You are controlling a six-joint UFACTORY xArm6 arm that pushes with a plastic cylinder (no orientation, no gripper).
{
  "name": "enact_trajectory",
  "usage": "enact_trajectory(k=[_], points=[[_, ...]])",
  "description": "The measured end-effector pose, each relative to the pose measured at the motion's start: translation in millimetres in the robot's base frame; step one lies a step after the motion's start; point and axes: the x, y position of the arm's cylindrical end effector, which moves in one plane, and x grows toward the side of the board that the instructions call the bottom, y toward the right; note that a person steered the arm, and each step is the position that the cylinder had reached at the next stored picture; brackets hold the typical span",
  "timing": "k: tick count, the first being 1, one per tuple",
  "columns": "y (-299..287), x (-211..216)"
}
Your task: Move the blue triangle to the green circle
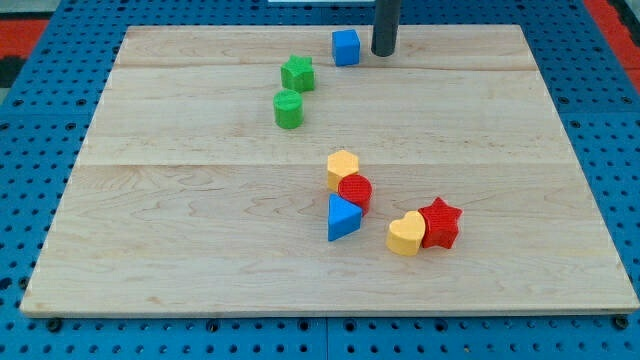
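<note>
Tip (pixel 384 52) moving slowly, touching nothing, beside blue cube (pixel 345 47); far from blue triangle (pixel 342 218), well below green circle (pixel 288 110).

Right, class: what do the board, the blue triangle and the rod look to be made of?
Board: pale wood in glued planks, with visible grain and seams, matte. Blue triangle: probably plastic, uniform colour, faint ridges, perhaps printed. Rod: dark and smooth, rubber or plastic; its tip stands right of the blue cube.

Finding no readable text, labels, brands, numbers or signs anywhere; seeing none on blocks, board or surrounding surface.
</note>
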Motion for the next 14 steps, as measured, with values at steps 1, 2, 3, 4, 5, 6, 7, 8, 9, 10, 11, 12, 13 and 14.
enact_trajectory(k=[1,2,3,4,5,6,7,8,9,10,11,12,13,14], points=[[-18,0],[-27,-2],[23,14],[100,57],[140,105],[188,180],[166,241],[148,295],[152,343],[94,356],[25,343],[41,306],[-56,296],[-80,286]])
